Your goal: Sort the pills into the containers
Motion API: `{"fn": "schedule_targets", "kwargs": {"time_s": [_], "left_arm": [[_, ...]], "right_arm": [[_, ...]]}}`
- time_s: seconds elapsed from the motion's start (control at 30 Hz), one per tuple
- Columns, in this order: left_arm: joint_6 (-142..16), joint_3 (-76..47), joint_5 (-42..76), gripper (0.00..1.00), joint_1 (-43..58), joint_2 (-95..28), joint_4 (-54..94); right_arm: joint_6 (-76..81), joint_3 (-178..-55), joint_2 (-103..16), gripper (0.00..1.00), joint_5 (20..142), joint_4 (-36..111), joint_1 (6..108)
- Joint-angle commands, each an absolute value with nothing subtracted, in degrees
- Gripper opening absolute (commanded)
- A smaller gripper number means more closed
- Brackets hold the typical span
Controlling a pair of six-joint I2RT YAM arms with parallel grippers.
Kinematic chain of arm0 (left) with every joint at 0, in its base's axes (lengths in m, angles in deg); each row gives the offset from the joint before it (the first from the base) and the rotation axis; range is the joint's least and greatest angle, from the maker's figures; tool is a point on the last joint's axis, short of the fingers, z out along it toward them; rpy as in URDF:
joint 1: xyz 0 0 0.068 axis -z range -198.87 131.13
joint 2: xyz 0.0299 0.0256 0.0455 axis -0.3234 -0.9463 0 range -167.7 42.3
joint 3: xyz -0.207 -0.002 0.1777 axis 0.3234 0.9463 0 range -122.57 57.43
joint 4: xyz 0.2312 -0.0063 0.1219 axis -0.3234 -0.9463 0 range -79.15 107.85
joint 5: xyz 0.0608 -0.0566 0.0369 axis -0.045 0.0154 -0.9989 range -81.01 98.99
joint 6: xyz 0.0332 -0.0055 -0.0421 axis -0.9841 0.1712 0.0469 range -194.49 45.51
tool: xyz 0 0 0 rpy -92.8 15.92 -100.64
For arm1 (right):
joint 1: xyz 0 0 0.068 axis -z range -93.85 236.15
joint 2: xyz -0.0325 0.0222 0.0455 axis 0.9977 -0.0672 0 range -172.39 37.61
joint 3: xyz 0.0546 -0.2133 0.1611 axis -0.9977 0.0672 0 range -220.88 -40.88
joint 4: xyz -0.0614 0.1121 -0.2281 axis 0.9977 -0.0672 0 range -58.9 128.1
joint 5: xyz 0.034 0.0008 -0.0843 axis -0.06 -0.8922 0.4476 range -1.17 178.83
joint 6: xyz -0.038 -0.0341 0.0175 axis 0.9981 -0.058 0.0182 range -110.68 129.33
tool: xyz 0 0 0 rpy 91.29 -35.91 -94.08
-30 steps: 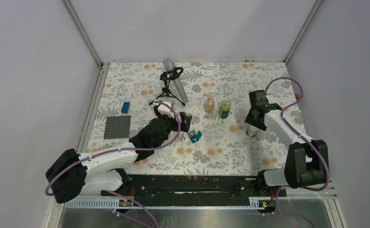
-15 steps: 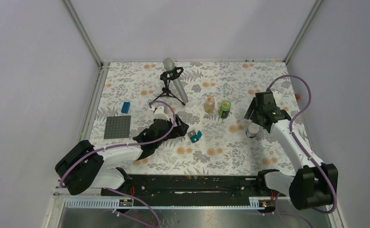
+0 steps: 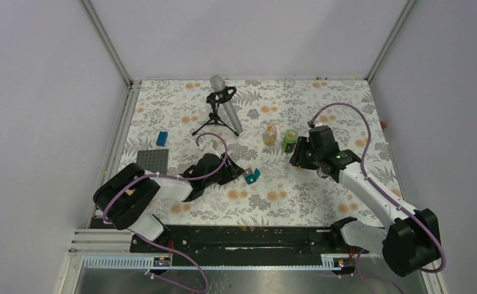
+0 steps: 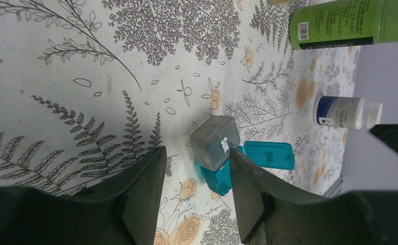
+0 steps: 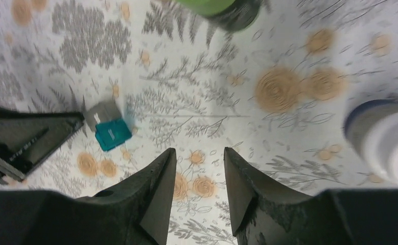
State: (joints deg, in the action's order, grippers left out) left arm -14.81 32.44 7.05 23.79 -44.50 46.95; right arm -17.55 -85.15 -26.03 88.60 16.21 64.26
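1. Over the last second the left arm has dropped low beside the pill box (image 3: 251,176). The right arm has swung left, away from the white bottle (image 4: 347,112).
2. The left end effector (image 4: 195,163) is about half open with nothing between its jaws. The grey cell (image 4: 216,142), marked "Sun.", lies just past its tips.
3. That cell looks shut. The teal cell (image 4: 265,154) touching it seems flipped open. I cannot tell what either holds.
4. Behind them on the desk (image 3: 162,110) stand the amber bottle (image 3: 270,135) and the green bottle (image 3: 290,141), both capped with their contents hidden.
5. The right end effector (image 5: 199,153) hovers over bare desk near the green bottle. Its gap is moderate and it is empty.
6. The white bottle, also capped, stands just beside the right arm.
7. No loose pill shows anywhere and neither end effector carries one. The sorting looks hardly begun, with the pill box likely the next thing handled.
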Motion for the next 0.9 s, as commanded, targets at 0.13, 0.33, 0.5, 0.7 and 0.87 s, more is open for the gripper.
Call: {"fn": "schedule_targets", "kwargs": {"time_s": [0.13,0.33,0.5,0.7,0.87], "left_arm": [[-8.8,31.9,14.5,0.48,22.2,-49.6,57.0],[-10.2,29.5,13.0,0.41,22.3,-50.5,50.6],[-10.4,28.8,12.8,0.39,22.2,-51.2,48.8],[-9.0,28.1,12.2,0.35,22.0,-52.7,46.0],[-10.9,26.4,10.9,0.33,21.9,-52.8,40.9]], "right_arm": [[-19.7,-84.0,-34.3,0.46,81.0,21.6,59.0],[-20.9,-83.6,-37.9,0.46,79.0,24.8,57.8],[-20.7,-83.7,-41.0,0.46,77.4,26.7,57.3],[-20.9,-84.3,-45.0,0.46,76.2,28.8,56.4],[-21.0,-85.8,-49.1,0.45,75.6,30.1,55.6]]}}
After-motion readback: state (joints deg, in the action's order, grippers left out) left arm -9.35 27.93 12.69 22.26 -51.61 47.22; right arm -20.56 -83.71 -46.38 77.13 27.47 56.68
